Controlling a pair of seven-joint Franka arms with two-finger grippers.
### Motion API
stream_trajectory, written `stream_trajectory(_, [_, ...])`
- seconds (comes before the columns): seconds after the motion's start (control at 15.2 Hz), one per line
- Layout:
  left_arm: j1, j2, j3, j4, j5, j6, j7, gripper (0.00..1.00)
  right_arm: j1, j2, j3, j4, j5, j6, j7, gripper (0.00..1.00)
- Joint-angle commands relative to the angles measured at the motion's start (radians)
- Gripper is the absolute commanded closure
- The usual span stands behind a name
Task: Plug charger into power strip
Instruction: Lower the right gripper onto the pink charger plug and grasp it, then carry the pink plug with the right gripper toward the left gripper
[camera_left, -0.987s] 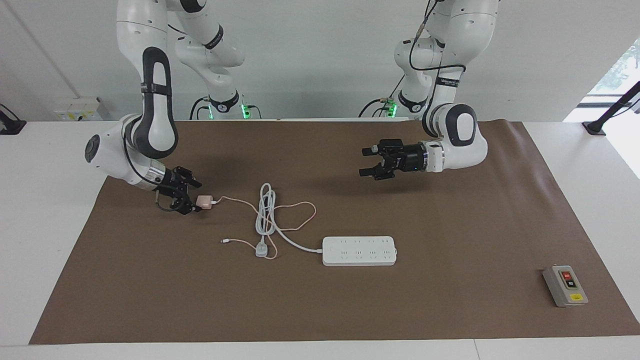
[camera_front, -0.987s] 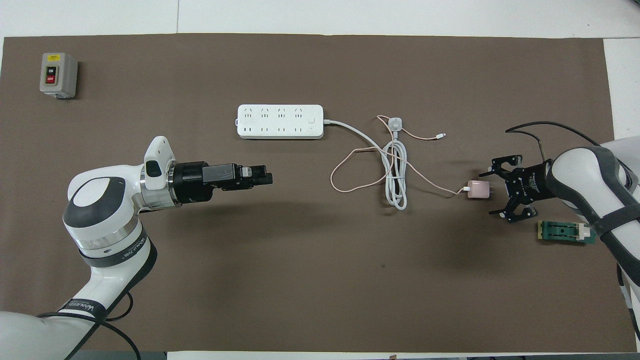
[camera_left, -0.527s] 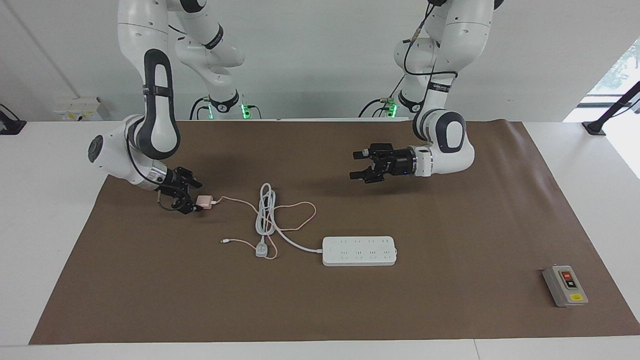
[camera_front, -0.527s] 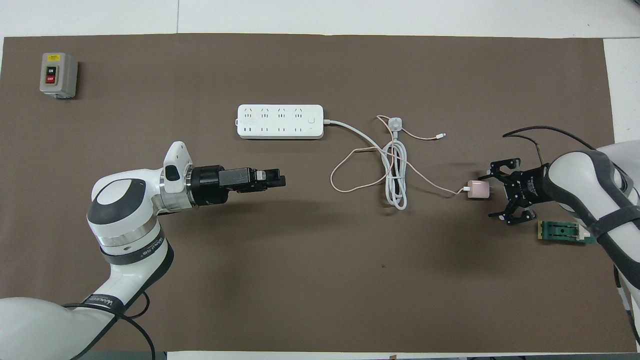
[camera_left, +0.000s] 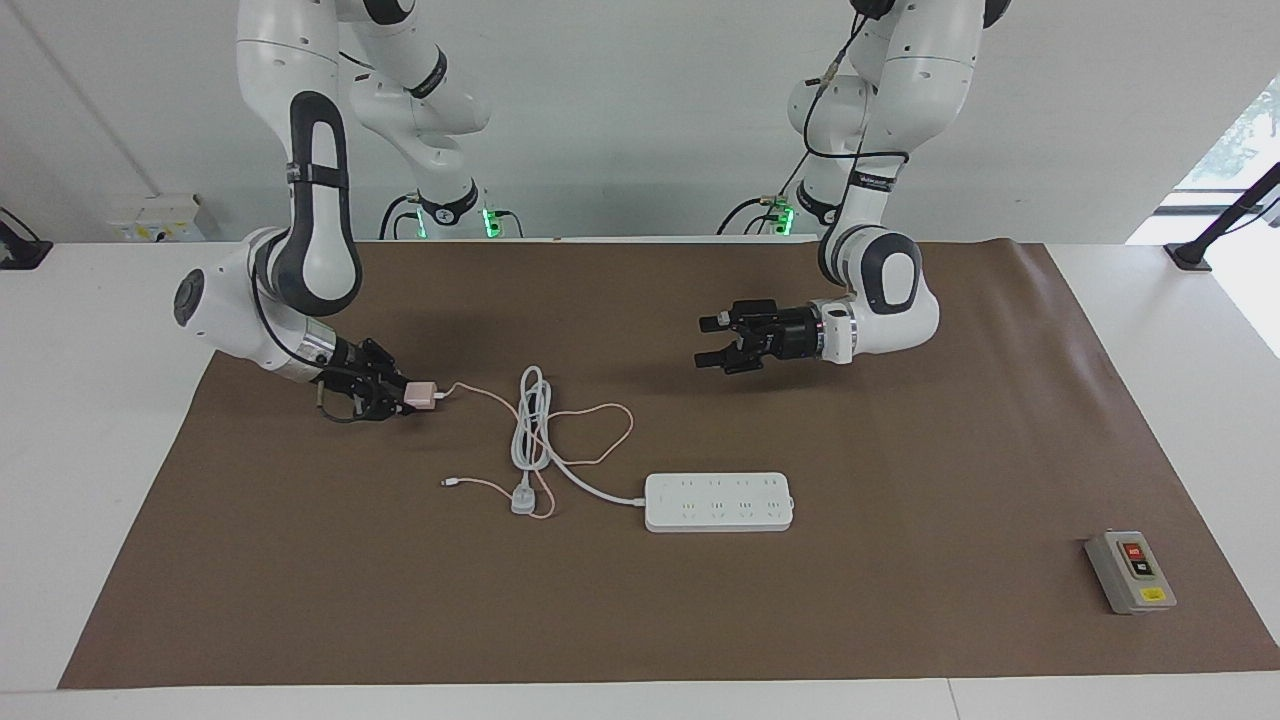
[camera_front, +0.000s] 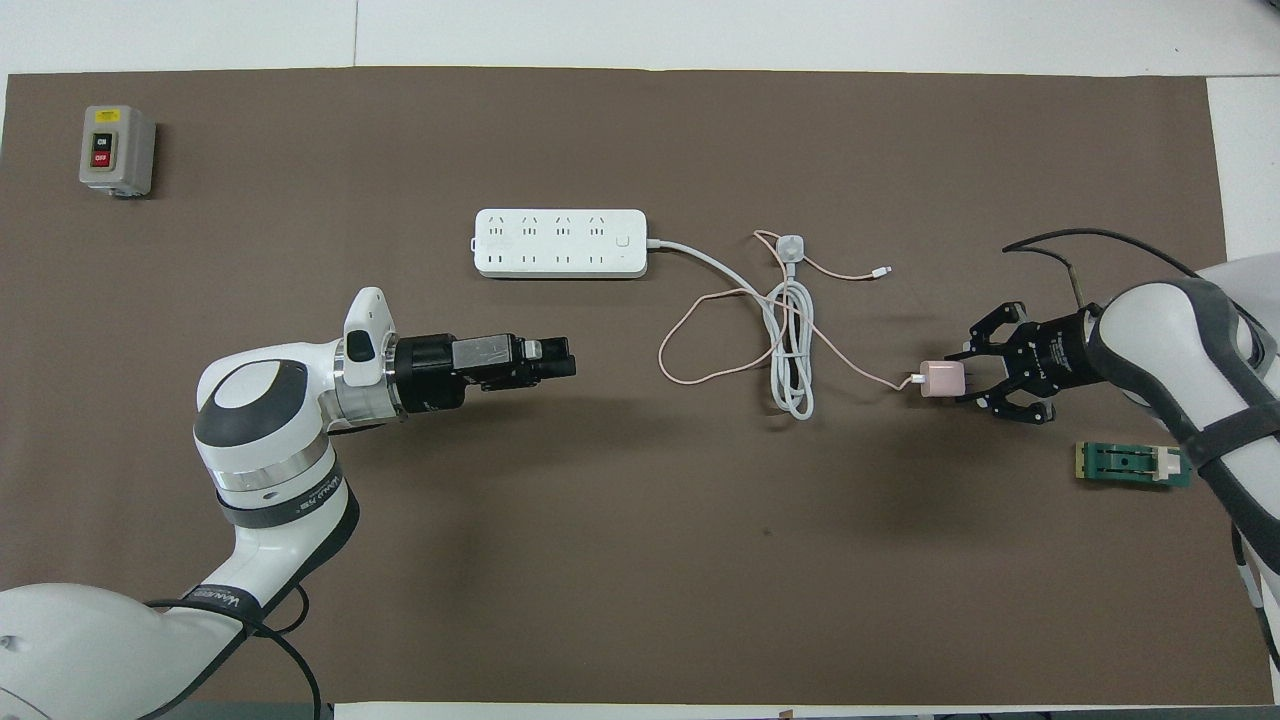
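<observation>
The pale-pink charger (camera_left: 424, 395) (camera_front: 940, 378) is at the right arm's end of the brown mat. Its thin pink cable (camera_left: 600, 430) loops toward the power strip's cord. My right gripper (camera_left: 402, 396) (camera_front: 968, 378) is shut on the charger's prong end and holds it just off the mat. The white power strip (camera_left: 718, 501) (camera_front: 560, 243) lies flat mid-table, farther from the robots than the charger. My left gripper (camera_left: 700, 343) (camera_front: 565, 358) is open and empty in the air over bare mat, short of the power strip.
The strip's thick grey-white cord is coiled beside it and ends in a plug (camera_left: 522, 500) (camera_front: 792, 247). A grey box with red and black buttons (camera_left: 1130, 572) (camera_front: 116, 150) sits at the left arm's end. A small green part (camera_front: 1130, 464) lies under the right arm.
My right gripper closed on the charger and shifted it slightly toward the cord coil, lifting it a little. My left arm moved its open gripper toward the table's middle.
</observation>
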Motion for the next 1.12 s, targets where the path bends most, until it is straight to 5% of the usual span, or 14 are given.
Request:
stream_trajectory(0.0, [-0.034, 0.008, 0.013, 0.012, -0.026, 0.040, -0.019, 0.00, 0.056, -0.013, 0.005, 0.091, 0.022, -0.063, 0.147, 0.80])
stream_trajectory(1.05, [-0.066, 0.037, 0.014, 0.060, -0.078, 0.044, 0.003, 0.00, 0.470, -0.079, 0.007, 0.134, 0.111, 0.077, 0.520, 0.80])
